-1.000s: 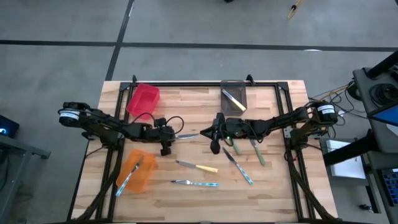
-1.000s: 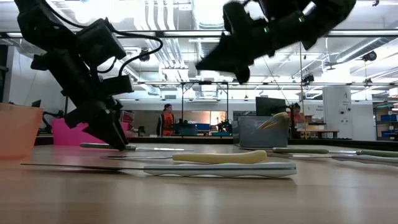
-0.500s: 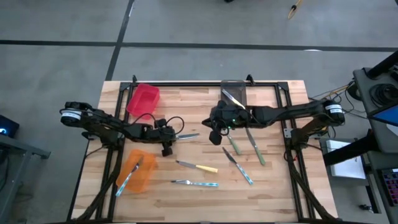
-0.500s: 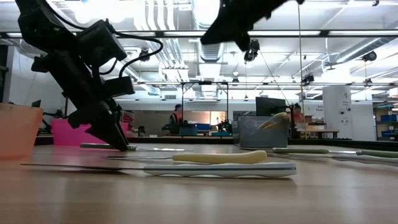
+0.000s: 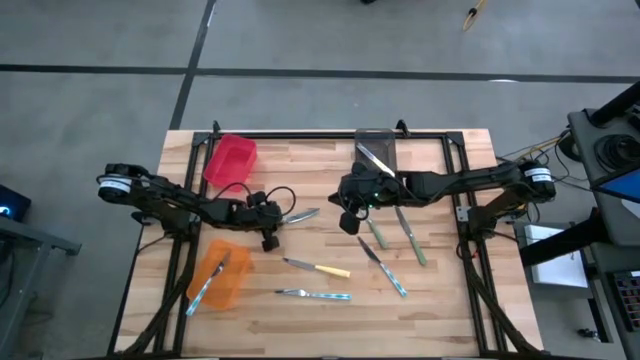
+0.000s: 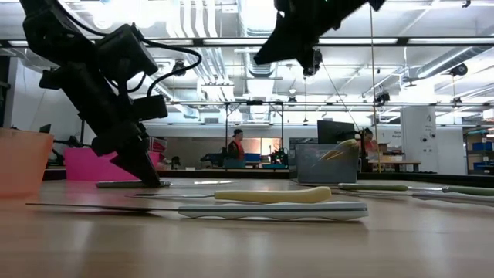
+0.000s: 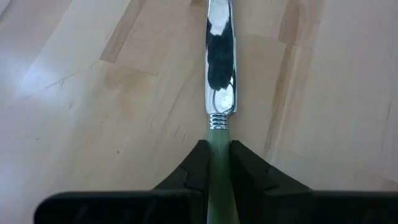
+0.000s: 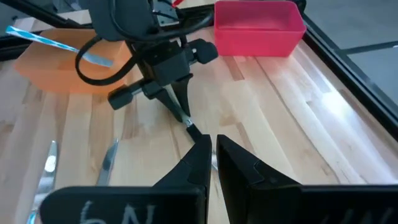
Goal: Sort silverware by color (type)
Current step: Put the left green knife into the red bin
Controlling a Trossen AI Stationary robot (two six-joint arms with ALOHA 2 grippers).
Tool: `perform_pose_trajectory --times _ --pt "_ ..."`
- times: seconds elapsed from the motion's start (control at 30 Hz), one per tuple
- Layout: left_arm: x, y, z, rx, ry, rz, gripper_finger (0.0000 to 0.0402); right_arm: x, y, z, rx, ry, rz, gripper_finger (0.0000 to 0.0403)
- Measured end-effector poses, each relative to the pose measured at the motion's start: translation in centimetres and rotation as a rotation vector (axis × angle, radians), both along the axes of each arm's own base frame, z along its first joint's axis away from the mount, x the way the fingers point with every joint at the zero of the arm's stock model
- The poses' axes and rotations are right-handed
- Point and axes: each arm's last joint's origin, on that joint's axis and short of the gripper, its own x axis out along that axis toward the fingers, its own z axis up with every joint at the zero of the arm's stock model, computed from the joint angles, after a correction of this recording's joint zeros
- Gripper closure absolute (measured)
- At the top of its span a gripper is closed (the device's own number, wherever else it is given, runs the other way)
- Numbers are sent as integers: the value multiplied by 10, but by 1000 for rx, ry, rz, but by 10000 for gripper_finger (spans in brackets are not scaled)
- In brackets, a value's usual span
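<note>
Jaws of the left gripper [image 7: 217, 165] pinched onto the green handle of a knife [image 7: 220, 74] at table centre-left; silver blade points toward 2 o'clock, flat on the wood. Right gripper [image 5: 347, 222] hangs above table centre, fingers together, nothing between them.

Left side: red bin [image 5: 231, 160] at 11 o'clock, near the back rail; orange bin [image 5: 219, 274] at 8 o'clock with a light-blue-handled knife [image 5: 208, 283] leaning in it. Bare wood between the two bins.

Centre front: yellow-handled knife [image 5: 318, 268] and light-blue-handled knife [image 5: 314, 294] lie flat, roughly parallel, at 6 o'clock. Open wood beyond them to the front edge.

Right of centre: grey bin [image 5: 377, 155] at 12 o'clock holds a yellow-handled piece [image 5: 376, 163]. Two green-handled knives [image 5: 411, 240] and another light-blue-handled one [image 5: 384, 269] lie at 4 o'clock, close together. Right edge strip bare.
</note>
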Motion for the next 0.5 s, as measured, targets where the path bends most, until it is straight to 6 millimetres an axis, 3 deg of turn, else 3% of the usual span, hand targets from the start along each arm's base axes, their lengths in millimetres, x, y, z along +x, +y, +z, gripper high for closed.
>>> perform_pose_trajectory --times 0.27,0.5 --pt "12 0 19 2 -19 -5 378 -10 0 -30 -17 -31 9 385" --pt "19 0 31 -3 -11 -5 378 -12 0 -37 -30 -36 15 385"
